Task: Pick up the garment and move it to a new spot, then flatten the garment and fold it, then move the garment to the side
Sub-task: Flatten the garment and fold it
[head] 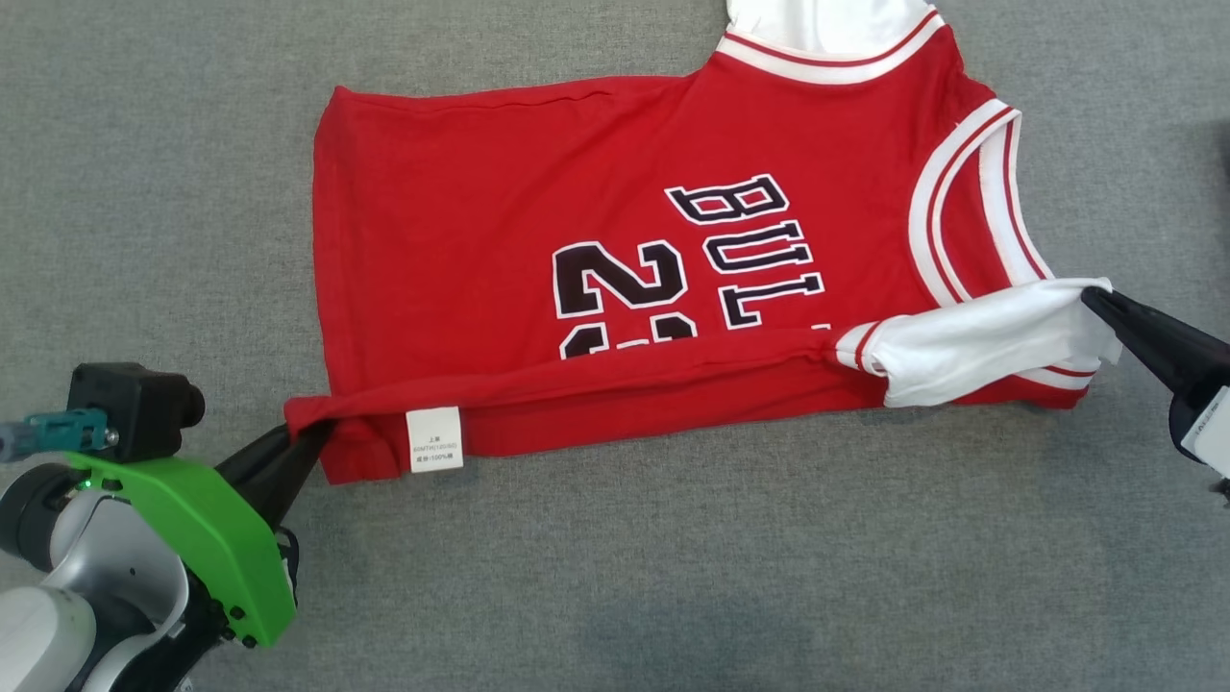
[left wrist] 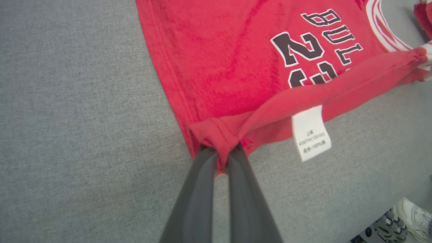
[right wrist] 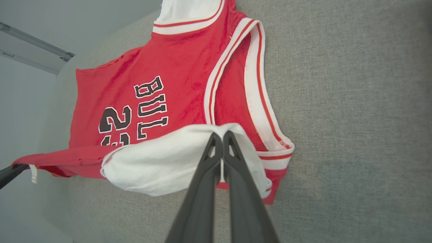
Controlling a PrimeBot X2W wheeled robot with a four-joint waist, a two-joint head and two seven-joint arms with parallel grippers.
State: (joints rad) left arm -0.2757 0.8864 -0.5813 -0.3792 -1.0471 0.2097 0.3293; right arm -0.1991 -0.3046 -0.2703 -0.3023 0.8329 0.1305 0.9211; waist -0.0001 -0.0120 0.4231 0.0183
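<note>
A red basketball jersey [head: 500,211] with white trim and black lettering lies spread on the grey surface, its near edge lifted and folding over. My left gripper [head: 306,434] is shut on the jersey's bottom hem corner [left wrist: 216,135], beside a white care label [head: 434,439]. At the right, my right gripper [head: 1095,293] is shut on the white sleeve [head: 971,346]; in the right wrist view its fingertips [right wrist: 216,140] pinch that white cloth [right wrist: 162,165]. The strip of red fabric between both grippers is pulled taut above the jersey's body.
Grey fabric-covered surface [head: 673,577] stretches all around the jersey, with open room in front and to the left. A shoe [left wrist: 413,216] and some small items show at the lower right corner of the left wrist view, beyond the surface edge.
</note>
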